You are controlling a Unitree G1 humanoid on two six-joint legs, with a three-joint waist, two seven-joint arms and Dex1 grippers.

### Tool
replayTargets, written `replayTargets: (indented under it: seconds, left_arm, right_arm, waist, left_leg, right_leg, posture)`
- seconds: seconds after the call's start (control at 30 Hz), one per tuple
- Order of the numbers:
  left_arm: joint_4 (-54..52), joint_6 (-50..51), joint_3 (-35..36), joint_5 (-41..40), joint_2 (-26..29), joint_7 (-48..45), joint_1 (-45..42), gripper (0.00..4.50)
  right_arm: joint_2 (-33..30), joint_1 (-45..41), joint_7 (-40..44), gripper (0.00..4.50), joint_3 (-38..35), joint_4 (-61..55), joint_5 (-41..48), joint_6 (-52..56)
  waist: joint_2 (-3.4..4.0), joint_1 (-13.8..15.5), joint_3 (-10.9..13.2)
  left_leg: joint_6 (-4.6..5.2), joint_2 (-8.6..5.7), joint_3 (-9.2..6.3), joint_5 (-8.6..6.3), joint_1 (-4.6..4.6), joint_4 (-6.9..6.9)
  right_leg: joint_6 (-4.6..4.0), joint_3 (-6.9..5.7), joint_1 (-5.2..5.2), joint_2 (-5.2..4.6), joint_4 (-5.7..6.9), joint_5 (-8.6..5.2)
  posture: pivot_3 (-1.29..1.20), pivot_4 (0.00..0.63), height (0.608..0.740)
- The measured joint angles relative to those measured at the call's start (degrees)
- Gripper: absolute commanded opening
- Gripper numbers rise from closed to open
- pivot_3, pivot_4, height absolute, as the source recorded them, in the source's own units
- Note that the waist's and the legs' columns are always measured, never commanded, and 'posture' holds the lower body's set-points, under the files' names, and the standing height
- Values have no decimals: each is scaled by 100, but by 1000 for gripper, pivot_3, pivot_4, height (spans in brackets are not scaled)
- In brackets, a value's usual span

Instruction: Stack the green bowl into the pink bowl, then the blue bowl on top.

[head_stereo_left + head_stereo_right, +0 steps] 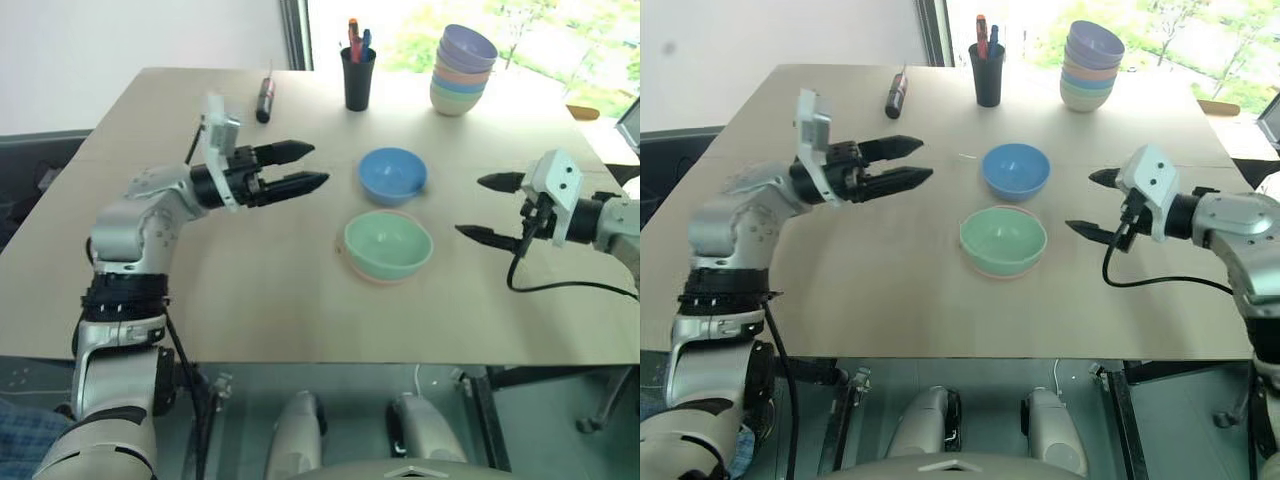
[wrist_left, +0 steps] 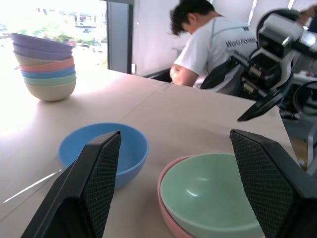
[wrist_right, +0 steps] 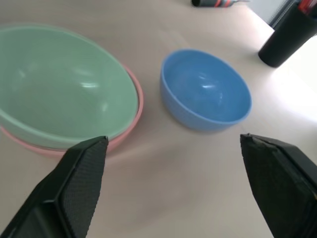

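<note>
The green bowl sits nested inside the pink bowl, whose rim shows as a thin edge around it, at the middle of the table. Just behind them stands the blue bowl, upright and by itself. My left gripper hovers open and empty to the left of the blue bowl, pointing toward it. On the other side, my right gripper is open and empty to the right of the nested pair. The right wrist view holds the green bowl and the blue bowl side by side.
A tall stack of pastel bowls stands at the back right, with a black pen cup at the back middle. A black and red screwdriver lies at the back left. A person is bent over beyond the table's right side.
</note>
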Motion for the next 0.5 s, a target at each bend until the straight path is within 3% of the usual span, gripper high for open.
replayTargets:
  seconds: [0.27, 0.5]
  left_arm:
    - [-894, 390, 584, -378, 143, 631, 797, 3702]
    - [-1779, 84, 1165, -364, 290, 1161, 1582, 3702]
  right_arm:
    - [757, -1747, 482, 4500, 1372, 2768, -1820, -2563]
    - [1647, -2981, 66, 4500, 2017, 5242, -3068, -4070]
  waist:
    - [0, 5, 10]
    - [-3, 3, 16]
  left_leg:
    - [-18, 0, 8, 10, -1, -3]
    - [-26, 1, 12, 15, 0, -7]
  right_leg:
    - [-2, 3, -6, -2, -1, 0]
    - [-3, 4, -7, -5, -2, 1]
  posture:
    - [0, 150, 740]
    - [0, 150, 740]
